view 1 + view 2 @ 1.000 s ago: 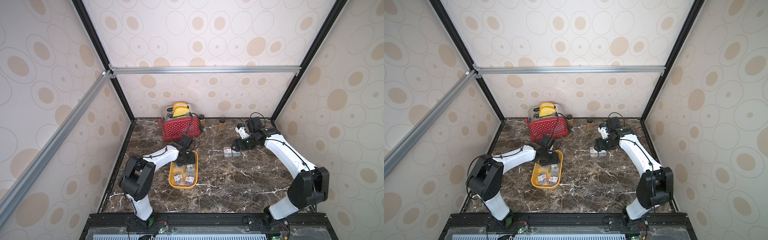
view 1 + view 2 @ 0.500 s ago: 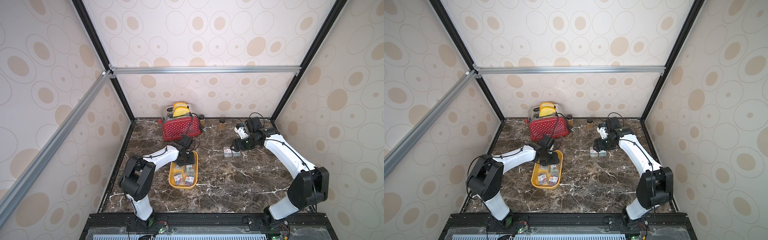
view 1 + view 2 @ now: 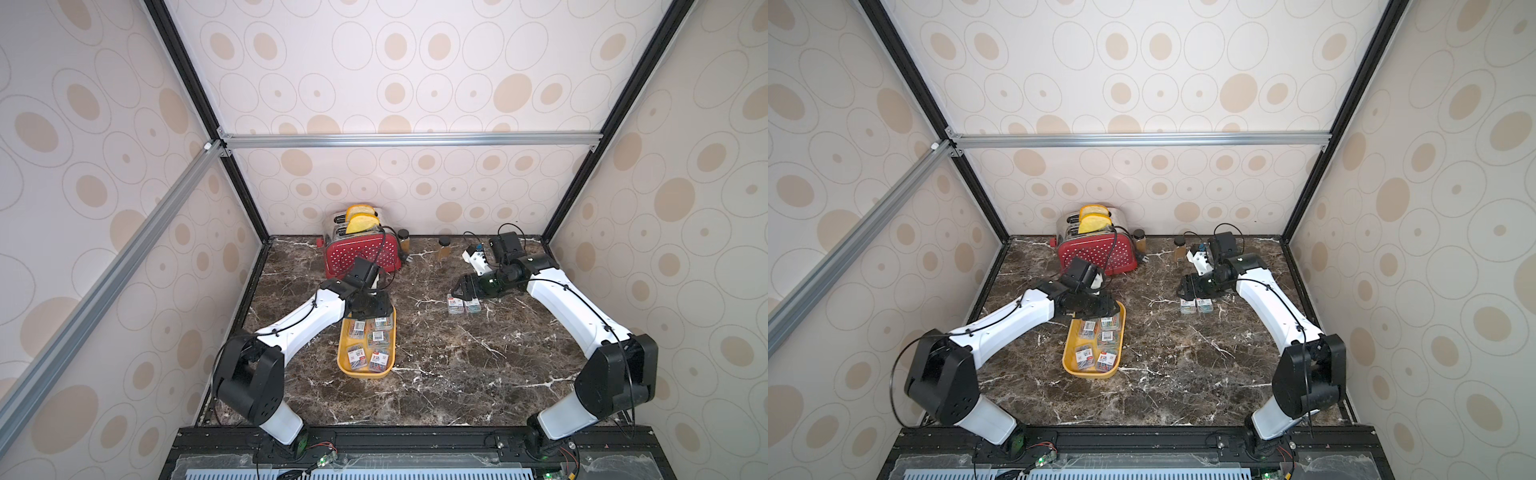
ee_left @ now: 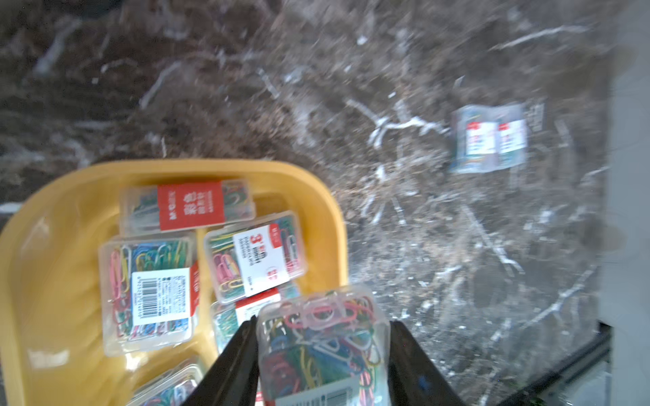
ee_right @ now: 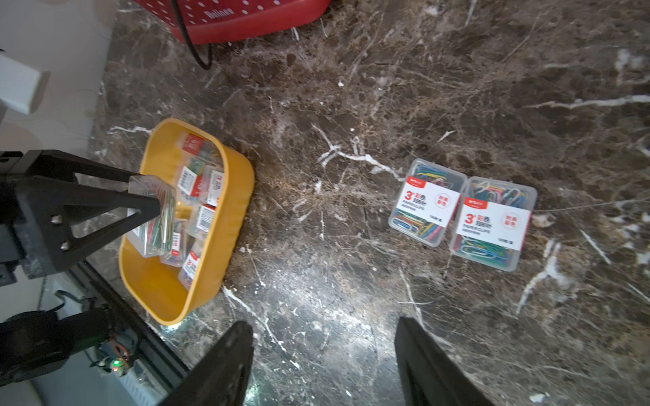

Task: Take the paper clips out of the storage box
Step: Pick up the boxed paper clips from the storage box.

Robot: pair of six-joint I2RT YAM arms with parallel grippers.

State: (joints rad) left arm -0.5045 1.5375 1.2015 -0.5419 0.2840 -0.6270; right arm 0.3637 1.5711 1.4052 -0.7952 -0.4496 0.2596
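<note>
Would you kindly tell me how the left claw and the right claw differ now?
The left claw is shut on a clear case of paper clips; the right claw is open and empty. The left claw hangs over the storage box; the right claw over bare marble near two cases. Both have black fingers.

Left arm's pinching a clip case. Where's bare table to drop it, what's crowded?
Widest bare table for the held case lies in front of the pair of cases, right of the tray; the near edge in front of the tray is bare too. Crowded: the back edge with toaster and two jars, the tray, and beside the pair, where the open right gripper hangs.
</note>
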